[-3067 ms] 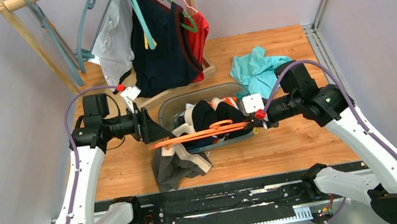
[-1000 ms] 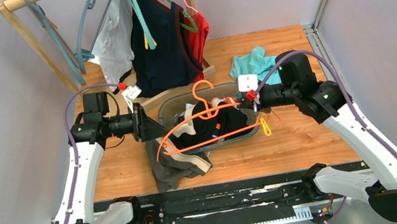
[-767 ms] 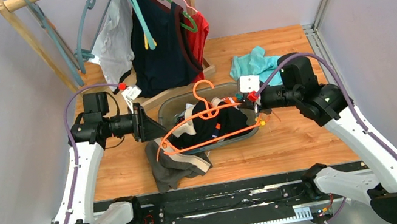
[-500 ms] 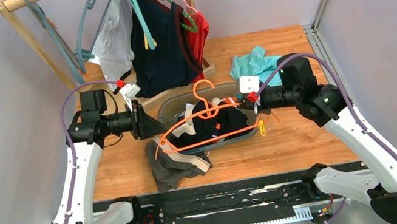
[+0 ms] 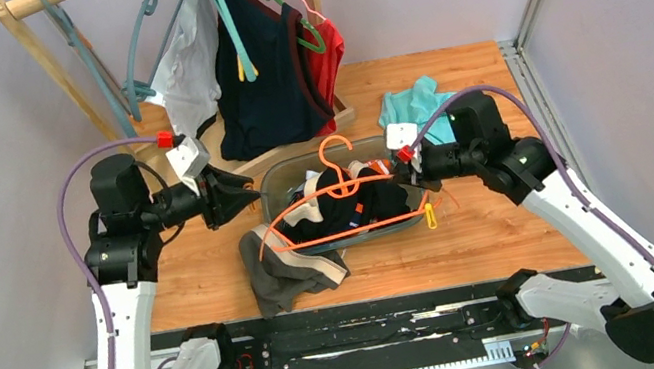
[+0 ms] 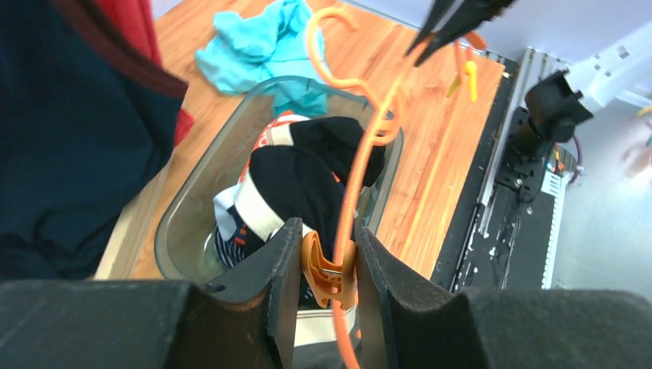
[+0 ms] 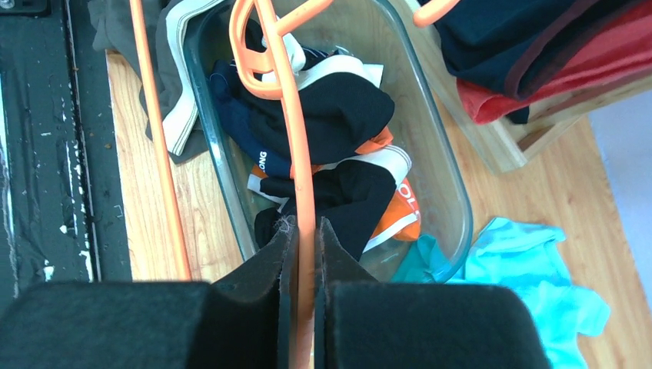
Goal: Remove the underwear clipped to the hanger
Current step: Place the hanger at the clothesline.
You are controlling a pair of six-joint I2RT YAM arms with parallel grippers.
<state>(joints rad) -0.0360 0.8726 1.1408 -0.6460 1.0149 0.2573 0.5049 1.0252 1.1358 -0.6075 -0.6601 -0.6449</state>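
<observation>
An orange hanger (image 5: 342, 233) lies tilted over a glass bin (image 5: 278, 169). My right gripper (image 5: 399, 175) is shut on its upper arm, seen thin between the pads in the right wrist view (image 7: 305, 223). My left gripper (image 5: 252, 196) is shut on an orange clip (image 6: 329, 269), clear of the hanger's left end. The dark grey-brown briefs with beige waistband (image 5: 289, 270) lie on the table under that end. Black briefs (image 5: 347, 203) lie in the bin. A yellow clip (image 5: 429, 217) hangs at the right end.
A wooden rack (image 5: 71, 77) at the back left carries hangers, a navy tank top (image 5: 265, 84) and a white garment (image 5: 191, 66). A teal cloth (image 5: 416, 108) lies behind the bin. The black rail (image 5: 348, 328) runs along the near edge.
The hanger went from level to tilted over the bin. In the last half second my left arm swung back and up; its gripper now points nearly level.
</observation>
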